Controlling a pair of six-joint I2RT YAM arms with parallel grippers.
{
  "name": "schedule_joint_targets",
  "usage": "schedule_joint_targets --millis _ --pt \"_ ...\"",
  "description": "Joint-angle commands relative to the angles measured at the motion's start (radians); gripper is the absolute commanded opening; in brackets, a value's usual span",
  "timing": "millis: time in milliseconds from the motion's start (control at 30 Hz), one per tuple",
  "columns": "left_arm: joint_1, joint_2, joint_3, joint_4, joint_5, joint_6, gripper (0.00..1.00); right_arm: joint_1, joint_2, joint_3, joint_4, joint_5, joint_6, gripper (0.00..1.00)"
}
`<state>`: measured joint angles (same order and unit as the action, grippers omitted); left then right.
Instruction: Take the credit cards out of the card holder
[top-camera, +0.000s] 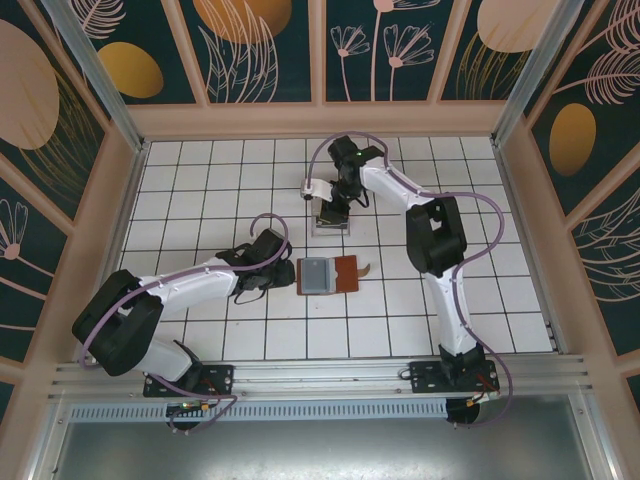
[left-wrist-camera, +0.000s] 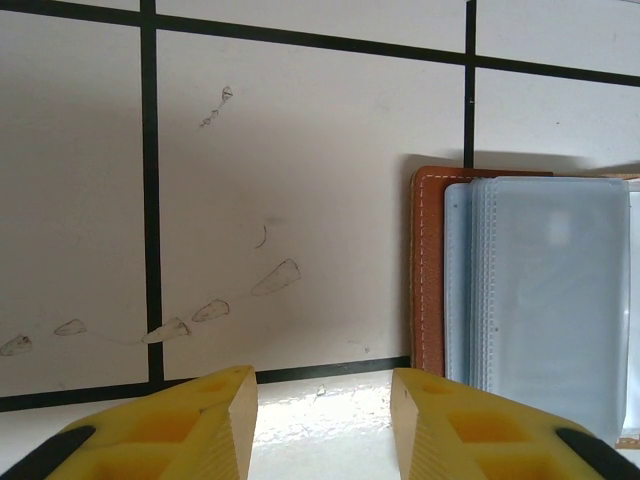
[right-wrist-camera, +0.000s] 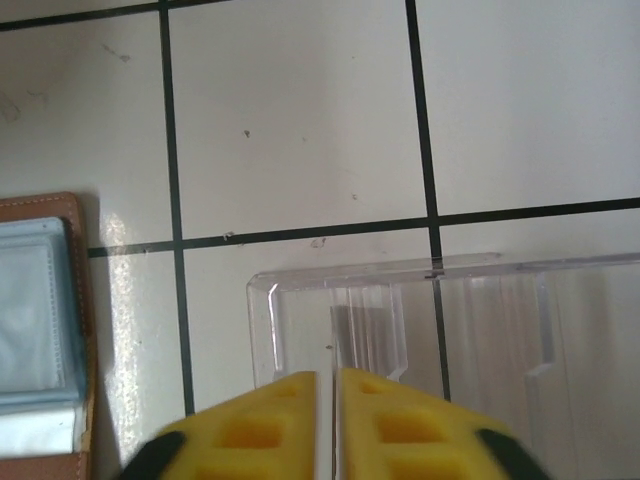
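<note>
The brown card holder lies open on the tiled table, its grey-blue sleeves facing up. My left gripper is open just left of the holder's edge, with nothing between its fingers. My right gripper hangs over a clear plastic stand farther back. Its jaws stand a narrow slit apart, with the thin edge of a credit card between them. A grey card face shows inside the stand. I cannot tell whether the fingers still touch the card.
The holder's little closing tab sticks out on its right. The clear stand sits one tile row behind the holder. White tiles stretch to the dark teal patterned walls on three sides.
</note>
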<state>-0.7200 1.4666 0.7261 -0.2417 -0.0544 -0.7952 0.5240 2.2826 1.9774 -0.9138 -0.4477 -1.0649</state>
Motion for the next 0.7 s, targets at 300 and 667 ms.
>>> schedule_joint_targets --millis 300,667 --pt "-0.005 -0.005 -0.007 0.008 0.001 -0.013 0.41 -0.007 -0.049 -0.035 0.093 0.082 0.032 0.32" --pt "-0.006 0.013 0.017 0.000 0.007 -0.004 0.41 -0.021 -0.138 -0.122 0.204 0.099 0.052 0.34"
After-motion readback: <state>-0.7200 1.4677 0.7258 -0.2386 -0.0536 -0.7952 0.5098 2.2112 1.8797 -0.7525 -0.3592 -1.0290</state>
